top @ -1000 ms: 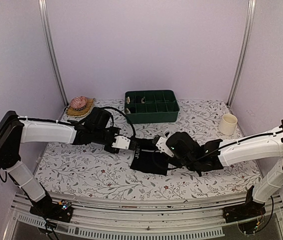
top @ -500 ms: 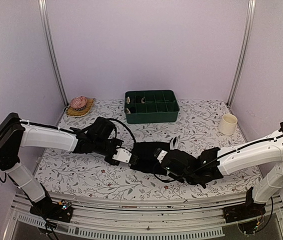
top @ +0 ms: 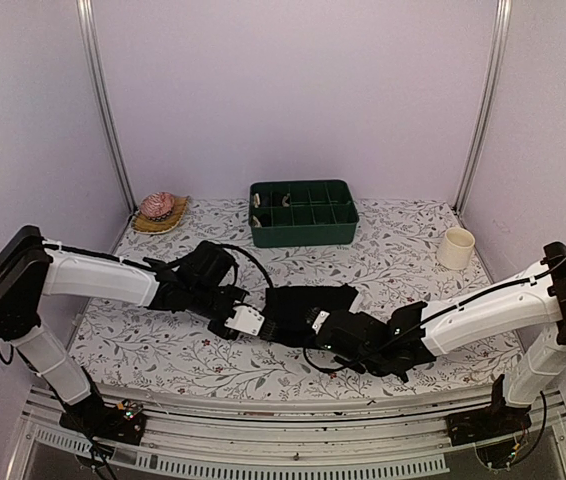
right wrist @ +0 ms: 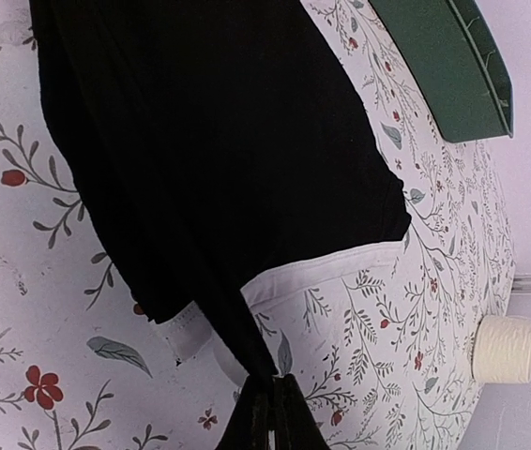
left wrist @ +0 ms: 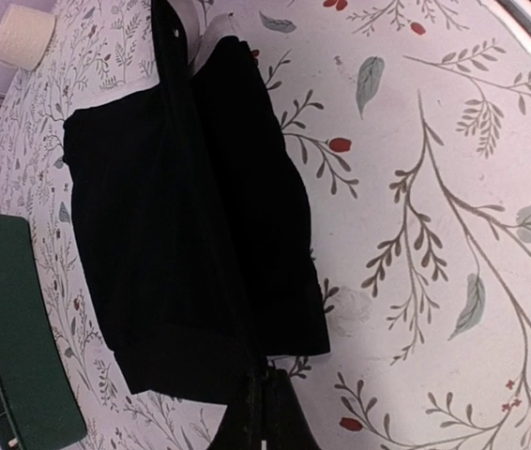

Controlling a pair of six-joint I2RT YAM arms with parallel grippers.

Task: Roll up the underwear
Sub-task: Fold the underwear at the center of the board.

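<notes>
1. Top external view: I see the underwear (top: pixel 308 300), a black cloth, spread on the flowered table (top: pixel 413 260). It lies in the middle, in front of the green tray (top: pixel 303 225) but apart from it.
2. My left gripper (top: pixel 258 322) is down low at the near left corner of the cloth. My right gripper (top: pixel 315 322) is down low at its near edge, at the other end from the left one.
3. In the left wrist view, the two dark fingers are squeezed tight together on a pinch of the cloth's edge. The cloth pulls up to them in a long fold.
4. In the right wrist view, the fingers are also clamped tight on a bit of black cloth. It is bunched to a point right by the white waistband (right wrist: pixel 326 272).
5. A cream cup (top: pixel 456 248) stands far off on the right side of the table.
6. A pink thing (top: pixel 157 206) sits on a small woven mat in the far left corner.
</notes>
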